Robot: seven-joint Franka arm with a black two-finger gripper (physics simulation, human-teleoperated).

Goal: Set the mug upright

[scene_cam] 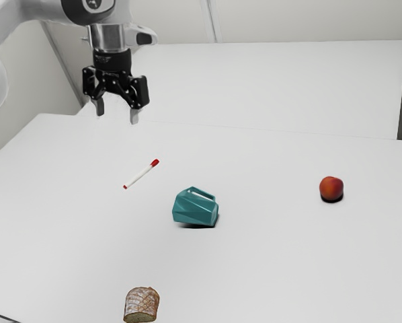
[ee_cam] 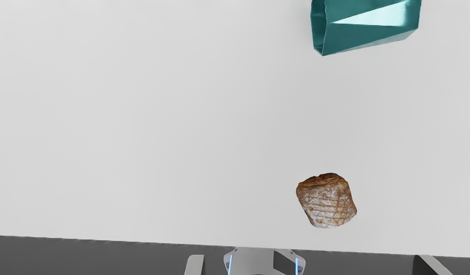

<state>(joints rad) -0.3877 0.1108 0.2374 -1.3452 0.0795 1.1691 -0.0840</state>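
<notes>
Lying on one side on the white table (scene_cam: pixel 275 276), catalogued as one teal mug (scene_cam: pixel 195 208), near the middle of the exterior view. Finished in a deep blue-green, with a glossy surface. Shaped in broad angular facets, meeting along crisp slanting edges. Fitted with a loop handle, seen along the body's upper edge in the exterior view, with a narrow gap beneath its grip. Lit in the wrist view by a long pale wedge of shine across one facet. Hollow at the mouth, with a thin, angular rim and a darker teal interior; slightly narrowed toward the other end. Cast with a dark shadow directly beneath.

Held above the table, apart from the mug and toward the exterior view's left: one black two-finger gripper (scene_cam: pixel 117 116), with jaws wide and pale fingertips (ee_cam: pixel 195 265) well apart.

Also listed, on the same table: one white marker with red ends (scene_cam: pixel 141 174), toward the exterior view's left of the mug; one red-orange peach (scene_cam: pixel 331 188), well toward the exterior view's right; one crusty, flour-dusted piece of bread (scene_cam: pixel 141 304), nearer the exterior camera.
</notes>
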